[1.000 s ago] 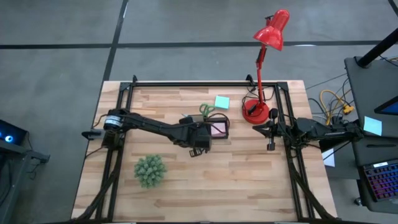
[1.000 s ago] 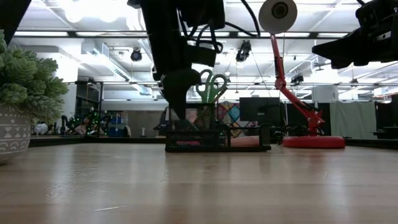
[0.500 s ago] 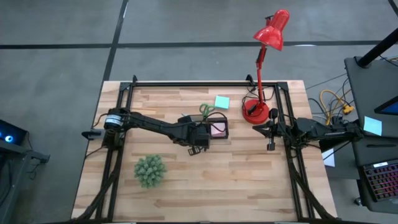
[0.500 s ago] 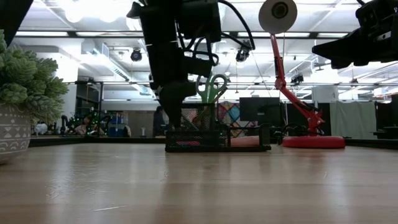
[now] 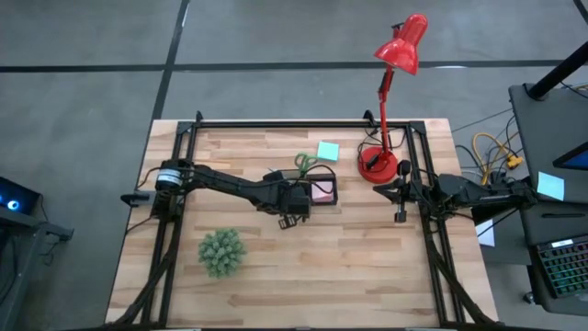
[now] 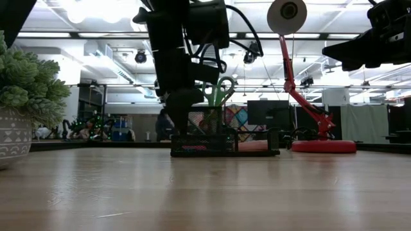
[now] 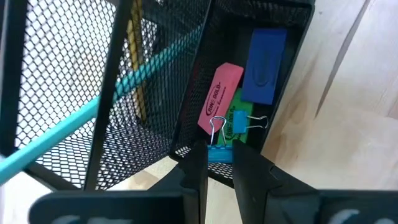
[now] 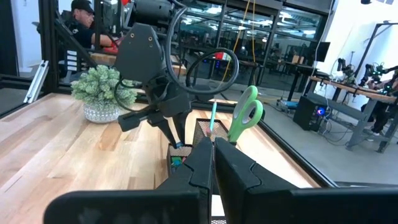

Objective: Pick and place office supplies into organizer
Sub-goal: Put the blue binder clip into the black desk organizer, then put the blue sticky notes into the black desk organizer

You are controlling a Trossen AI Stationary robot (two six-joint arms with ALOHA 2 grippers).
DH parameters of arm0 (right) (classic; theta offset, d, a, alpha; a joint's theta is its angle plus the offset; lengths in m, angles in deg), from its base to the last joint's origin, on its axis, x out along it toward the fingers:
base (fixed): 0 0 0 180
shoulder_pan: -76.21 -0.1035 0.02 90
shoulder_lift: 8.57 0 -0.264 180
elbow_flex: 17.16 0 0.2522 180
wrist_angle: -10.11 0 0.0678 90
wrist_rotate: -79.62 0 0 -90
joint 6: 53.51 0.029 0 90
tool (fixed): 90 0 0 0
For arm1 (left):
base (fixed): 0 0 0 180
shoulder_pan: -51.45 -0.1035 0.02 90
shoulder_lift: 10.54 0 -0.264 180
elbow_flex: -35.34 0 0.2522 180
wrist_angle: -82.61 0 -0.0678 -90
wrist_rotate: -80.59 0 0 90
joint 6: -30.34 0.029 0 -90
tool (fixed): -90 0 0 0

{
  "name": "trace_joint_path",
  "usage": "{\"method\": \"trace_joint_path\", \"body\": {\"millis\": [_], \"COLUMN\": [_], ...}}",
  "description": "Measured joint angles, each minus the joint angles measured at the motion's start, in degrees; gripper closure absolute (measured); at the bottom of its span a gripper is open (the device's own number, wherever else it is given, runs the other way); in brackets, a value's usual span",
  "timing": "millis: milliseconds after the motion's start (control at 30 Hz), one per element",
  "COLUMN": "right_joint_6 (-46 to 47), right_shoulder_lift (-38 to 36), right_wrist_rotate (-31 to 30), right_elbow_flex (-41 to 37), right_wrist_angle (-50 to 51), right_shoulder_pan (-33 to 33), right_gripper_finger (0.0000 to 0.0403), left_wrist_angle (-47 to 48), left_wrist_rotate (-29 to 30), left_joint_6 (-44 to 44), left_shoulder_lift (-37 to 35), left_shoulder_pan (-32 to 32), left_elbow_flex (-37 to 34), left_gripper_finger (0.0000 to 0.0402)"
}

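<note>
The black mesh organizer [image 5: 321, 192] [image 6: 221, 142] stands mid-table. Green-handled scissors [image 5: 307, 163] [image 6: 219, 90], a yellow pencil [image 7: 134, 59] and a teal pen [image 7: 99, 111] stand in its mesh cup. Its small compartment holds a blue eraser [image 7: 264, 65], a pink eraser [image 7: 221, 96], a green eraser [image 7: 241, 111] and a blue clip. A pink pad [image 5: 322, 191] lies in the tray, and a teal pad [image 5: 328, 151] lies on the table behind it. My left gripper [image 5: 294, 208] [image 7: 219, 165] hangs over the organizer's near left corner, shut on a small blue binder clip. My right gripper [image 5: 401, 210] [image 8: 212, 158] waits shut at the right edge. My left gripper pinches the blue body of a binder clip [image 7: 219, 154] between its two fingertips, coming from above and pointing down. The clip's wire loop [image 7: 216, 127] sticks out past the fingertips over the erasers. It sits at the compartment's rim; whether it rests on anything I cannot tell.
A red desk lamp stands with its round base [image 5: 378, 166] right of the organizer. A green spiky plant ball in a pot [image 5: 222, 252] [image 6: 16, 109] sits near the front left. Bare wood [image 5: 349, 267] stretches along the near side. A person shows beyond the table in the right wrist view.
My left gripper has shifted slightly toward the table's left and dipped a little lower over the organizer's corner, its wrist turning somewhat. The organizer and its contents have stayed put.
</note>
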Motion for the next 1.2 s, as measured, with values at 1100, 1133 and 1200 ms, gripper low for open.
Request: {"method": "trace_joint_path", "body": {"millis": [1100, 1133, 1200], "right_joint_6": [0.0, 0.0, 0.0], "right_shoulder_lift": [0.0, 0.0, 0.0], "right_wrist_rotate": [0.0, 0.0, 0.0], "right_elbow_flex": [0.0, 0.0, 0.0], "right_wrist_angle": [0.0, 0.0, 0.0], "right_shoulder_pan": [0.0, 0.0, 0.0], "right_gripper_finger": [0.0394, 0.0394, 0.0394], "left_wrist_angle": [0.0, 0.0, 0.0], "left_wrist_rotate": [0.2, 0.2, 0.7], "left_joint_6": [0.2, 0.7, 1.6], "left_shoulder_lift": [-0.3, -0.5, -1.0], "left_shoulder_pan": [-0.5, -0.5, -0.4], "left_elbow_flex": [0.0, 0.0, 0.0], "left_gripper_finger": [0.0291, 0.0291, 0.0291]}}
